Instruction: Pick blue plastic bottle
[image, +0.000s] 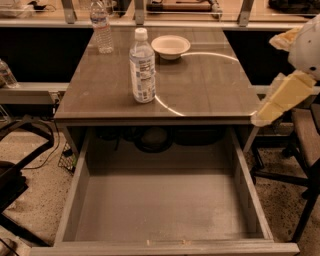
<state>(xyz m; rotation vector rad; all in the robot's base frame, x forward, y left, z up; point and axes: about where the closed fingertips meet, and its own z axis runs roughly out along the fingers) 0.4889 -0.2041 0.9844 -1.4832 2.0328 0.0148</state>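
1. Now the blue plastic bottle (142, 67) is seen standing upright on the table (210, 85), toward the front left.
2. A white bowl (170, 46) is set behind it, apart from it.
3. A thin clear bottle (102, 27) is placed at the back left corner.
4. A drawer (160, 210) is pulled open under the table.
5. The tool (265, 112) is held by the table's front right corner, well apart from the blue plastic bottle.

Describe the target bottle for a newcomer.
On the table above the open drawer, the blue plastic bottle stands upright, front left; the gripper is beyond the table's right edge. It is wider than the slim bottle at the back, with a large pale-blue label.
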